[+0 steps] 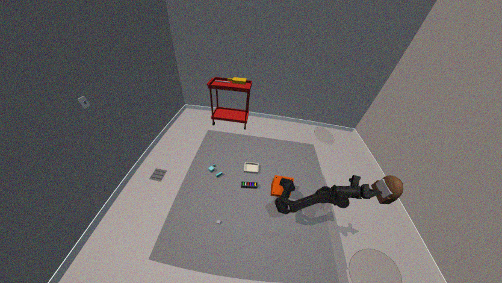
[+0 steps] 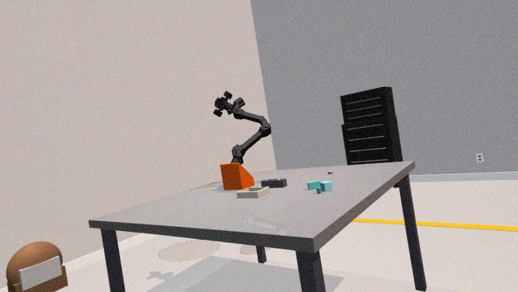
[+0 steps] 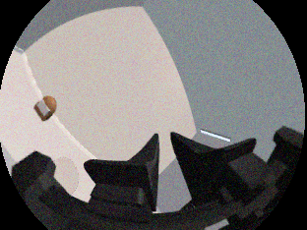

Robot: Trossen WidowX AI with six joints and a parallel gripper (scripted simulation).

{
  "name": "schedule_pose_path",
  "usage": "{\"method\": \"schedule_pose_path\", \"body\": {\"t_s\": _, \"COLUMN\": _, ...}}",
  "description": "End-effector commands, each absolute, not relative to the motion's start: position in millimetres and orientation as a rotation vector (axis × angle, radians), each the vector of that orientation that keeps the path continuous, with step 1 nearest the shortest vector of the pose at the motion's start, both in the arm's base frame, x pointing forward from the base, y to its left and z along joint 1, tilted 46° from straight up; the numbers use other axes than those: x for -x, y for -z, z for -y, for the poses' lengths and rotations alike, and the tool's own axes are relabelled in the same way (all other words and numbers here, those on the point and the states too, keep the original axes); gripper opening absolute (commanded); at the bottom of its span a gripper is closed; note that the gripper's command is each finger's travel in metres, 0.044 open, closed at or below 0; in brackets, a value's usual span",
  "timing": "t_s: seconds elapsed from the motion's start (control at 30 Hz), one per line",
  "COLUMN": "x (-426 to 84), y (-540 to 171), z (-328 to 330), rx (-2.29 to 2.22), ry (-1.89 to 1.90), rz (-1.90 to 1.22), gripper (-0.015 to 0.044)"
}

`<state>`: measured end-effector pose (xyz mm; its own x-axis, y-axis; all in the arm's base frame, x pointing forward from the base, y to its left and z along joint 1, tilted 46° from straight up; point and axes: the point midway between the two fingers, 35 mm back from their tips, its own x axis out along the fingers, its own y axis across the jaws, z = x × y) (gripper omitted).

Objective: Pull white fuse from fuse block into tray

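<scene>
Grey table [image 2: 326, 214], arm [image 2: 251, 135] raised, gripper [image 3: 164, 152] nearly closed, empty

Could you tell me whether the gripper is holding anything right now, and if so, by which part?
Nothing is held: the gripper is nearly shut on air, raised away from the fuse block.

top: high, far, looking down on the grey rectangular table [image 1: 245, 211].
exterior: low, table-side, facing the black jointed arm [image 2: 249, 134].
wrist: behind the gripper [image 3: 164, 152], facing walls.
shared: table, arm.
</scene>
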<state>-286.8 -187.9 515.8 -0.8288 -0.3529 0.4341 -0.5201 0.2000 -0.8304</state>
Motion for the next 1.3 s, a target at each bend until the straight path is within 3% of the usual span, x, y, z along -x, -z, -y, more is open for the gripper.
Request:
{"method": "schedule_pose_path", "body": {"t_s": 0.0, "x": 275, "y": -489, "z": 241, "rx": -1.038, "ry": -1.725, "rz": 2.434, "gripper": 0.0074}}
{"method": "schedule_pose_path", "body": {"t_s": 0.27, "x": 217, "y": -424, "z": 344, "rx": -1.482, "ry": -1.707, "rz": 2.678, "gripper": 0.0074}}
{"method": "schedule_pose_path", "body": {"t_s": 0.6, "x": 88, "y": -339, "z": 429, "rx": -2.175, "ry": -1.492, "rz": 2.896, "gripper": 0.0074}}
{"method": "schedule_pose_path", "body": {"t_s": 0.97, "x": -47, "y": -275, "z": 437, "rx": -2.826, "ry": -1.104, "rz": 2.94, "gripper": 0.0074}}
{"method": "schedule_pose_path", "body": {"t_s": 1.27, "x": -178, "y": -197, "z": 396, "rx": -3.427, "ry": -0.212, "rz": 2.893, "gripper": 0.0074}}
